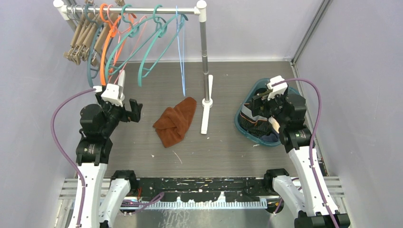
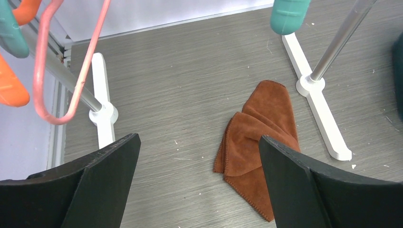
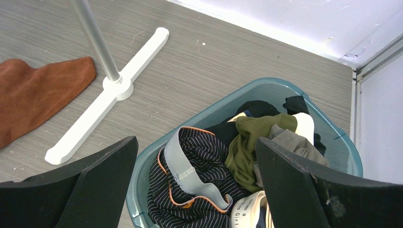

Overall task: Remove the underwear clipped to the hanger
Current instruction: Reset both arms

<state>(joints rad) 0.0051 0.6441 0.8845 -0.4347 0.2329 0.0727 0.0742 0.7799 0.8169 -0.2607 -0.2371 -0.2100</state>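
- left gripper (image 2: 197, 142) — jaws spread wide with nothing between them. It hovers over the bare grey table (image 1: 228, 152), under the hangers at the rack's left end.
- right gripper (image 3: 196, 143) — also fully released and holding nothing. It hangs just above the teal basket (image 3: 266, 88) on the right side of the table.
- underwear (image 3: 190, 166) — piled inside the basket. A navy pinstripe pair with a grey, orange-edged waistband lies on top, with an olive-green pair (image 3: 247, 140) touching it. Black and grey-brown pieces lie behind them.
- rust-brown cloth (image 1: 176, 121) — crumpled on the table between the arms, near the rack's right foot (image 1: 206, 114) but not touching it.
- hangers on the rail (image 1: 142, 9) — a tan bunch (image 1: 81, 40) at the far left, then orange (image 1: 105, 47), teal (image 1: 152, 52) and a thin blue one (image 1: 180, 52).
- A pink hanger (image 2: 62, 71) loops beside the rack's left post in the left wrist view.
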